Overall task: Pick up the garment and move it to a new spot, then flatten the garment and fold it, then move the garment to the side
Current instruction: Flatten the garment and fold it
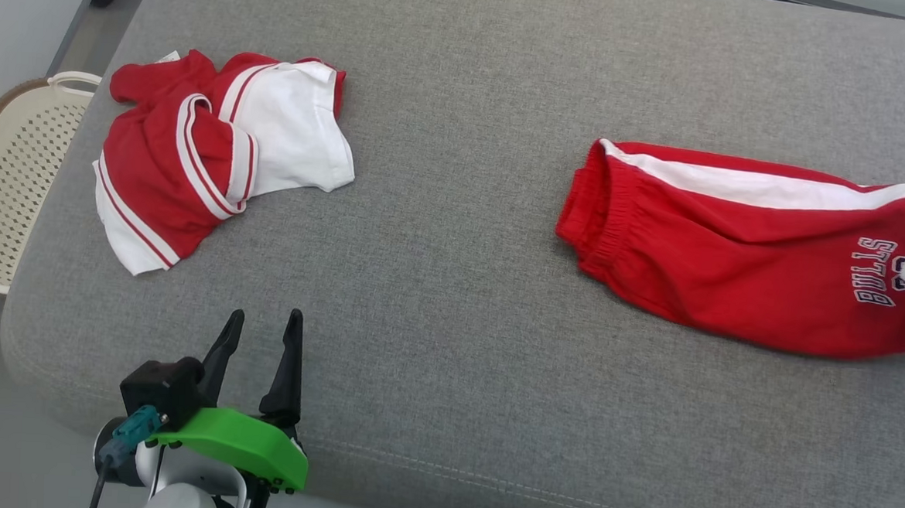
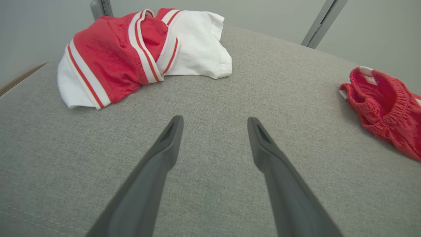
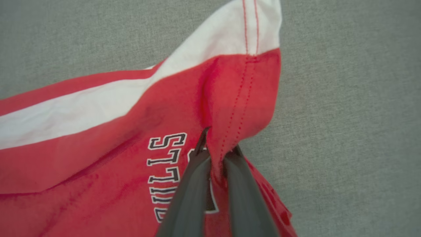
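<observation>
Far left, a cream perforated basket [image 1: 7,184] sits just off the cushion's rounded edge, so that's a drop to mind. Next, a crumpled red-and-white top [image 1: 217,156] takes up the back-left corner of the grey cushion [image 1: 450,300], untouched. Near the front-left edge hangs the left gripper [image 1: 265,318], fingers spread wide with nothing between them and bare fabric beneath. Moving across, here's the open room: a broad clear stretch of cushion between the two garments, running to the stitched front edge. Now right, to the red shorts [image 1: 732,245]: they lie lengthwise, elastic waistband toward the middle, white side stripe at the back, the leg end reaching the head view's right border. There the right gripper [image 3: 218,141] is pinched tight on the stitched hem, which tents up around its fingers beside the lettering. So it's mid-fold: the grasp looks made, but most of the shorts rest on the cushion, and already smooth and halved lengthwise; the rest of the fold, hem toward waistband, and setting aside are ahead. How near the cushion's right edge lies, I can't tell.
</observation>
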### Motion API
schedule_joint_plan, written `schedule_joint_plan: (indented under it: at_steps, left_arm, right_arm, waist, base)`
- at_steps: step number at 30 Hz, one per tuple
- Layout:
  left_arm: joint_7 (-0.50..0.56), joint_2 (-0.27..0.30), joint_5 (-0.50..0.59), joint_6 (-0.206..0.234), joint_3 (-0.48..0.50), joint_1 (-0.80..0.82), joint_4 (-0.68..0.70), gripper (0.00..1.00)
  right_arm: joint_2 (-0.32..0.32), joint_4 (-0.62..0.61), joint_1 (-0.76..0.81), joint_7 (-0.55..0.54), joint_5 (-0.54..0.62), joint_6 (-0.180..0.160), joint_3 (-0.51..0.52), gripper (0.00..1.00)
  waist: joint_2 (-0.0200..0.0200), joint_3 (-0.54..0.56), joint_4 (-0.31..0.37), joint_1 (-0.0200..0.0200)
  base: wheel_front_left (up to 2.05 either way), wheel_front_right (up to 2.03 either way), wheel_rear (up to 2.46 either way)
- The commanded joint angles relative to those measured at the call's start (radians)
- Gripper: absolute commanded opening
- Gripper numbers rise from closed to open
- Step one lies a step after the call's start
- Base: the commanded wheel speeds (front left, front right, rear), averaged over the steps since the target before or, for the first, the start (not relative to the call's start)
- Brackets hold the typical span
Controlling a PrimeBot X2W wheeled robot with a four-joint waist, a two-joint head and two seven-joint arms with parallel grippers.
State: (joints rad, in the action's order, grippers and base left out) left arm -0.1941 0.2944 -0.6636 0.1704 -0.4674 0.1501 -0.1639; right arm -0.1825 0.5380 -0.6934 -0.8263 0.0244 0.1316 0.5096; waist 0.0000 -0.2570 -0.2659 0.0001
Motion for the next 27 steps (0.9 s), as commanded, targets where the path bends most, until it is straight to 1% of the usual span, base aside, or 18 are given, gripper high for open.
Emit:
schedule_joint_plan:
  at_steps: [1, 6, 8, 10, 13, 23, 27]
  left_arm:
    - [-0.006, -0.003, -0.002, -0.003, 0.0, 0.014, -0.001, 1.0]
    - [-0.007, -0.005, -0.003, 0.003, -0.004, 0.011, -0.003, 1.0]
    - [-0.007, -0.007, -0.003, 0.002, -0.005, 0.01, -0.004, 1.0]
    - [-0.007, -0.007, -0.005, 0.0, -0.007, 0.009, -0.007, 1.0]
    - [-0.006, -0.011, -0.008, 0.0, -0.01, 0.009, -0.012, 1.0]
    - [-0.007, -0.016, -0.014, -0.004, -0.021, 0.011, -0.024, 1.0]
    - [-0.009, -0.019, -0.016, -0.006, -0.027, 0.008, -0.027, 1.0]
  right_arm:
    - [-0.026, -0.024, 0.022, -0.014, 0.016, -0.002, 0.017, 0.0]
    - [-0.053, -0.094, 0.047, -0.053, 0.054, -0.001, 0.023, 0.0]
    - [-0.05, -0.108, 0.054, -0.062, 0.061, -0.001, 0.022, 0.0]
    - [-0.033, -0.13, 0.063, -0.084, 0.067, -0.001, 0.015, 0.0]
    - [-0.022, -0.163, 0.072, -0.112, 0.048, -0.001, -0.01, 0.0]
    - [0.055, -0.196, 0.049, -0.153, -0.098, -0.001, -0.193, 0.0]
    - [0.068, -0.181, 0.031, -0.156, -0.14, -0.001, -0.255, 0.0]
  waist:
    - [0.0, 0.006, 0.004, -0.0001]
    - [0.0, 0.02, 0.01, -0.0001]
    - [0.0, 0.024, 0.01, -0.0001]
    - [0.0, 0.032, 0.01, -0.0001]
    - [0.0, 0.042, 0.009, -0.0001]
    - [0.0, 0.08, -0.003, -0.0001]
    - [0.0, 0.095, -0.018, -0.0001]
  base:
    - [0.0, 0.0, 0.0]
    - [0.0, 0.0, 0.0]
    - [0.0, 0.0, 0.0]
    - [0.0, 0.0, 0.0]
    - [0.0, 0.0, 0.0]
    - [0.0, 0.0, 0.0]
    - [0.0, 0.0, 0.0]
